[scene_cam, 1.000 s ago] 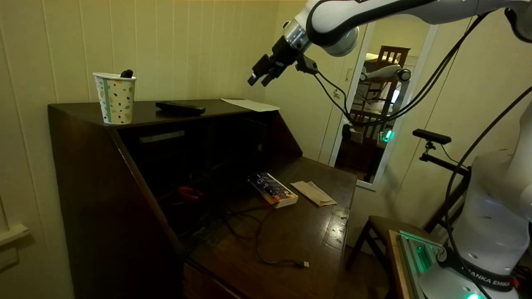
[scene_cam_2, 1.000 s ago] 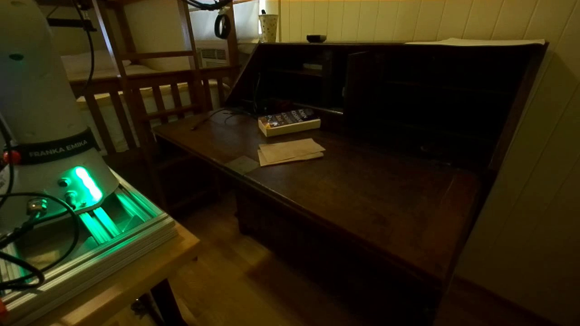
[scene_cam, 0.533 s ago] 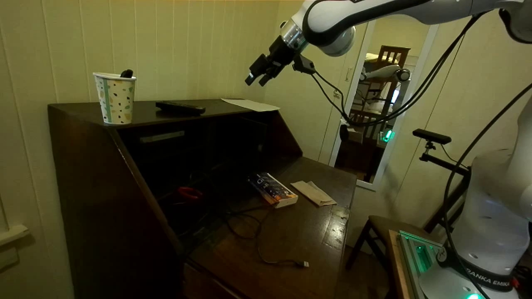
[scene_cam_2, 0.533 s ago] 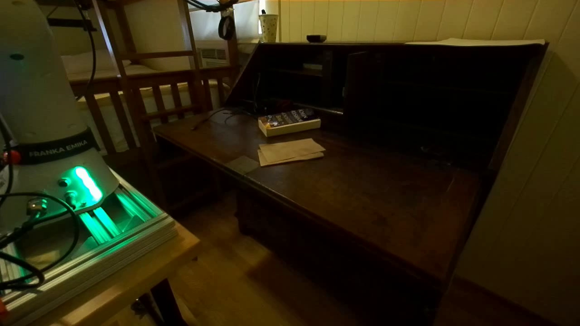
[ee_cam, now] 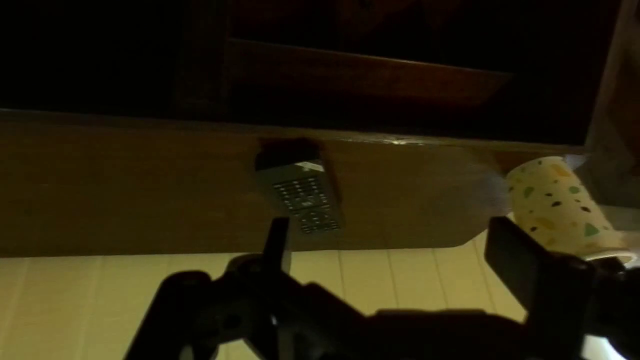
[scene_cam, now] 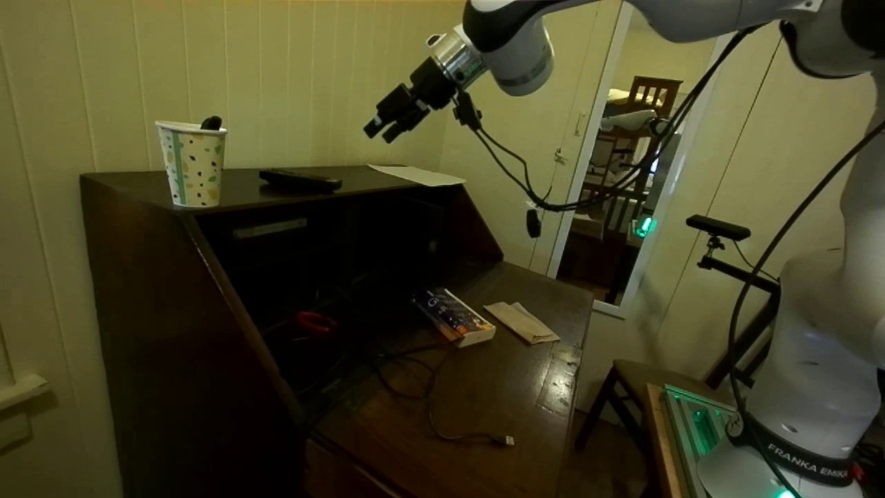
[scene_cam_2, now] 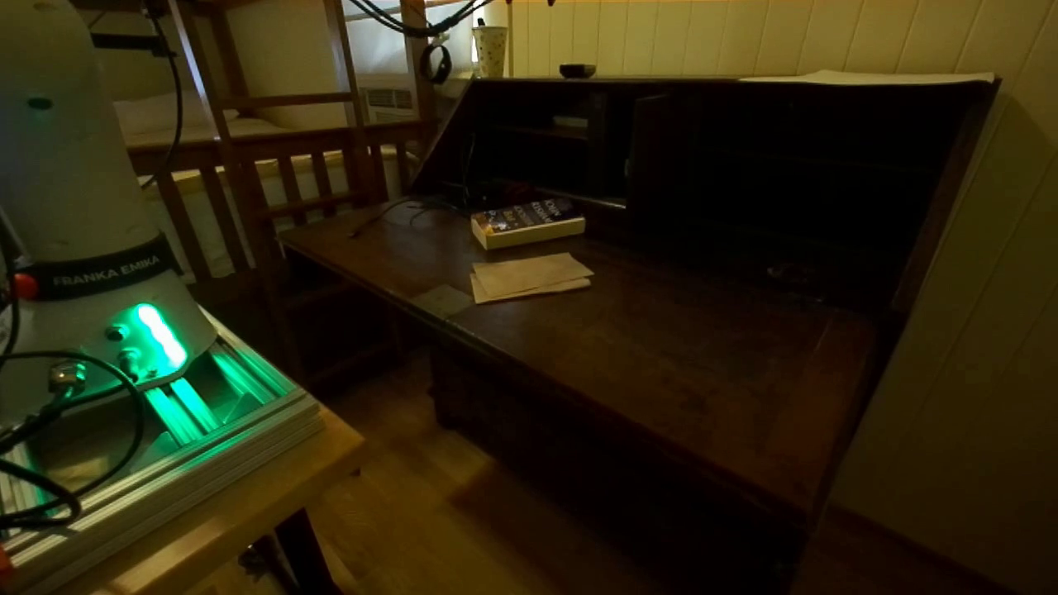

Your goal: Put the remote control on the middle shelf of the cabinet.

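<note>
Gripper spread wide, empty, apart from cabinet; remote control near top's front edge, gap to paper cup.

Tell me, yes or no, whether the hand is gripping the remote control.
No, in the wrist view the hand stands open, while the remote control lies on top of the cabinet.

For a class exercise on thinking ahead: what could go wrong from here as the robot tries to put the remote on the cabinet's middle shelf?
1. The remote lies on top of the cabinet, close to the front edge; a clumsy grasp could push it off.
2. The wide-open gripper might tip the cup, which stands on that same top.
3. The cabinet's inside looks very dark, so the remote might end up at the wrong level.
</note>
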